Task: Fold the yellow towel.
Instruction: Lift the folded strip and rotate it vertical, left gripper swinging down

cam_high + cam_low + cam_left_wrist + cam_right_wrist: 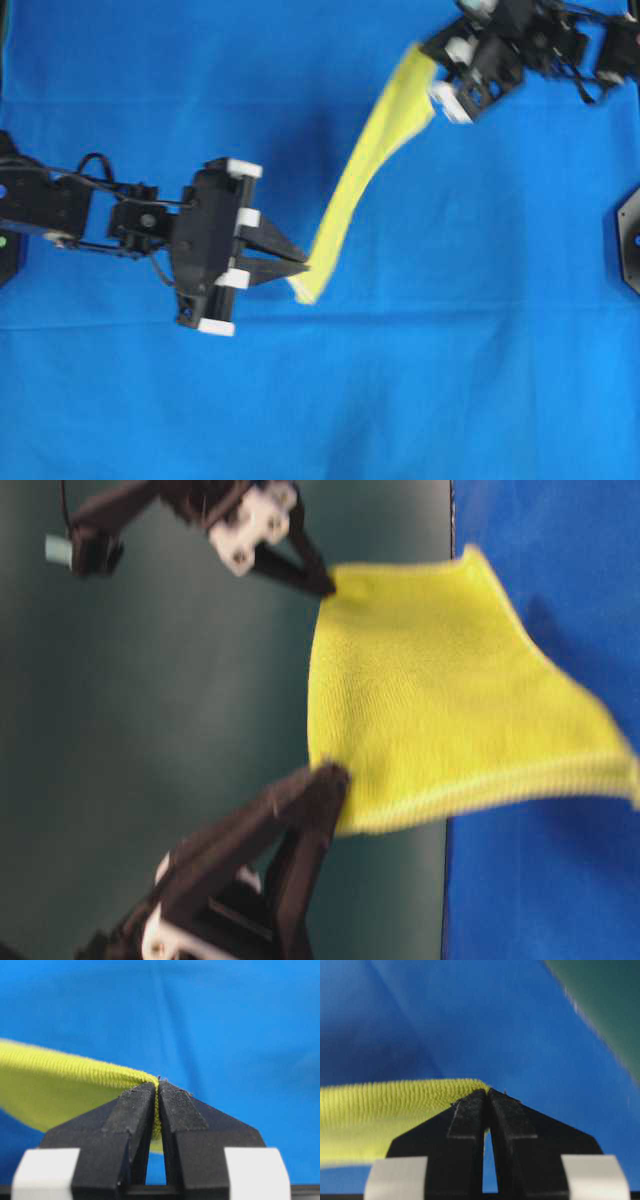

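Yellow towel hangs stretched between the two grippers above the large blue cloth, seen nearly edge-on from overhead as a narrow band; the left gripper pinches one corner with its jaws closed on the hem; the right gripper, at the top of the overhead view, clamps the opposite end, though it is blurred there; its wrist view shows the jaws shut on the fabric; the table-level view shows the towel spread as a broad sheet between both.
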Robot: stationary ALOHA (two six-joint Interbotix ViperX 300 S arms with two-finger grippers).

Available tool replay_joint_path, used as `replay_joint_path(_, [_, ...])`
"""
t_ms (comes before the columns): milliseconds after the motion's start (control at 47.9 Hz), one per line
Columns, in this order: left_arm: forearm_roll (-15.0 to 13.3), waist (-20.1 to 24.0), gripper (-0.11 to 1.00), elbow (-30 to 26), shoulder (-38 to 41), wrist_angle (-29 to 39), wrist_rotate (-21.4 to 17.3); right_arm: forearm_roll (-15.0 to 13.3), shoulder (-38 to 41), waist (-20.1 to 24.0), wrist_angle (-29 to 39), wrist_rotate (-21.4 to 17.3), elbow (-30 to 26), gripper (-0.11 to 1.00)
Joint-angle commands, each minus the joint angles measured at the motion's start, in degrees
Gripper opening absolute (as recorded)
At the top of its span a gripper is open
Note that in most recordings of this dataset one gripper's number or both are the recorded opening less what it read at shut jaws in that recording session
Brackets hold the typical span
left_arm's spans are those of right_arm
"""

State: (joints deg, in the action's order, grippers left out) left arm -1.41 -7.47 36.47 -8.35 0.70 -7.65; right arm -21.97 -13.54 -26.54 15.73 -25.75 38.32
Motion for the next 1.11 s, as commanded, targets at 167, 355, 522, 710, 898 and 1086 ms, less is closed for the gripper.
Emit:
replay_joint_path(167, [0.0, -2.8, 0.03, -8.4, 7.3, -2.5, -0.4, -4.2, 6.9, -2.5, -0.9, 0.3, -10.5, 0.03])
replay_joint_path(355, [0.0, -2.8, 0.03, -10.8, 10.1, -2.3, -0.5, -4.5, 8.1, -2.7, -0.7, 0.4, -12.0, 0.03])
replay_joint_path(522, [0.0, -2.8, 0.03, -11.6, 10.5, -2.9, -0.5, -4.5, 6.9, -3.3, 0.0, 0.2, -10.2, 0.03])
replay_joint_path(710, [0.0, -2.8, 0.03, -16.2, 14.7, -5.2, -1.8, -4.5, 1.2, -5.7, 0.0, -0.4, -3.3, 0.03])
replay_joint_path(898, [0.1, -2.8, 0.03, -24.4, 21.7, -5.9, -4.8, -4.5, -7.4, -8.3, 0.4, -0.6, 5.1, 0.03])
replay_joint_path(1086, [0.0, -2.4, 0.03, -28.4, 26.0, -6.0, -5.4, -4.5, -10.5, -8.4, 1.8, -0.4, 8.8, 0.03])
